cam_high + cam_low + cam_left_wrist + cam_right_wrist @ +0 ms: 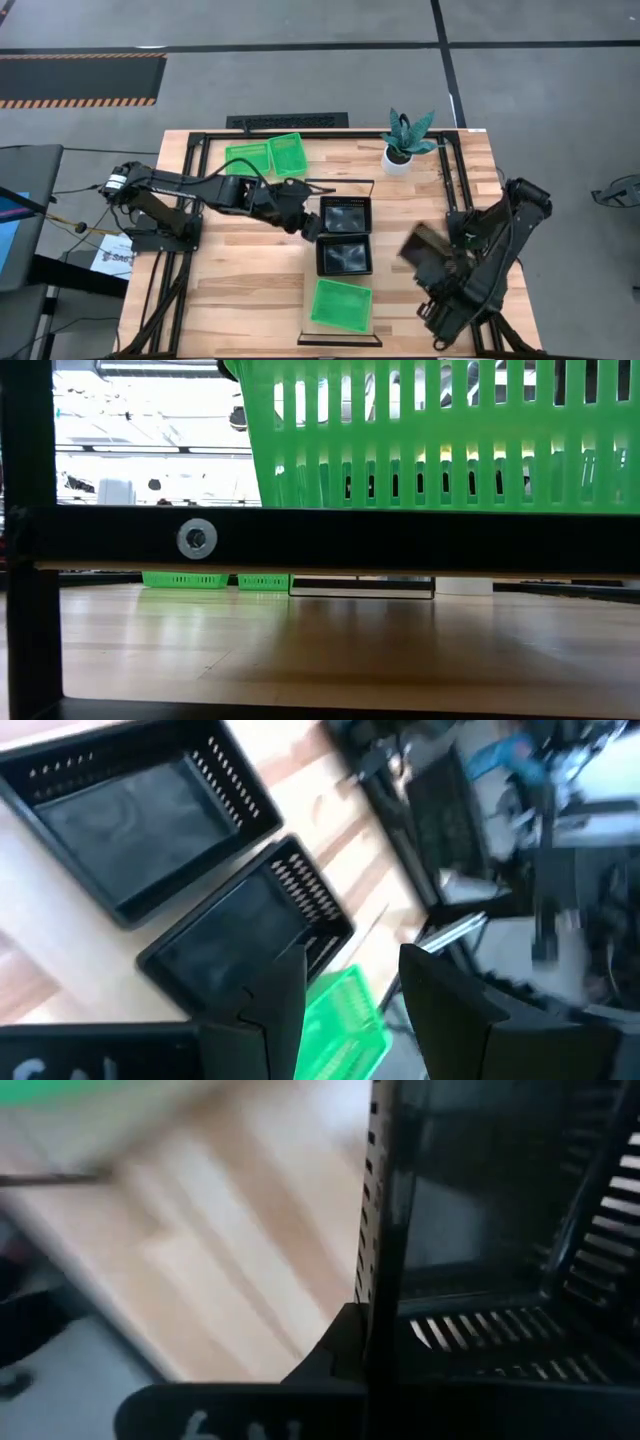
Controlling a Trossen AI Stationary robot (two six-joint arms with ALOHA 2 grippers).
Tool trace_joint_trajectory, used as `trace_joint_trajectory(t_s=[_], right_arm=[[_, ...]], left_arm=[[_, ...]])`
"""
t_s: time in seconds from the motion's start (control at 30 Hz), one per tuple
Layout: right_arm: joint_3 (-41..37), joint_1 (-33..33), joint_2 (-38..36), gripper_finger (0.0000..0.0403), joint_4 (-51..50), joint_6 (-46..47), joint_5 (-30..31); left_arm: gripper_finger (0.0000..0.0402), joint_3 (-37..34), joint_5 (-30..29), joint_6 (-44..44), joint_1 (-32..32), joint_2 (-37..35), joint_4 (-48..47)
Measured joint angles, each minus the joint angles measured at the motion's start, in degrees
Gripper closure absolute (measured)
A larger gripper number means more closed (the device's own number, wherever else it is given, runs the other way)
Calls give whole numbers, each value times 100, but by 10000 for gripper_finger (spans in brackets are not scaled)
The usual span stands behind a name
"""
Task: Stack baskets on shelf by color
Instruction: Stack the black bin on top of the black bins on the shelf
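Note:
The shelf [312, 330] is a narrow pale board with wire ends, lying mid-table. On it rest two black baskets [345, 213] [344, 256] and a green basket [341, 304], the latter filling the low view [430, 430]. Two more green baskets [248, 158] [288, 153] sit on their bases at the table's far side. My left gripper [310, 228] [355, 960] is open beside the black pair, touching nothing. My right gripper [440, 262] [375, 1330] is shut on a third black basket [422, 248] to the right of the shelf. My right gripper holds the black basket by one perforated side wall [385, 1230], which runs as a thin edge straight between the two fingers, one finger inside the basket and one outside. In the high view the basket is tilted and appears lifted clear of the table.
A white potted plant [403, 143] stands at the table's far right. Black rails [180, 250] frame the plank tabletop. Bare wood lies left of the shelf [250, 290] and between the shelf and the right arm [395, 300].

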Motion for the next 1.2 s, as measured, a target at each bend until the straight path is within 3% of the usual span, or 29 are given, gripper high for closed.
trace_joint_trajectory(t_s=[0.17,0.33,0.57,0.93,1.2], right_arm=[[326,-646,56,401,-29,-1402,321],[341,-1311,55,401,113,-2246,1019],[422,-1918,60,401,497,-3422,1184],[420,-2235,63,400,778,-3969,1177],[420,-2226,66,398,1027,-4211,1159]], left_arm=[[253,0,163,-345,239,1,386],[253,-1,305,-564,370,4,415],[253,0,487,-470,548,186,535],[250,-2,642,46,659,437,1032],[192,0,966,79,783,456,1215]])
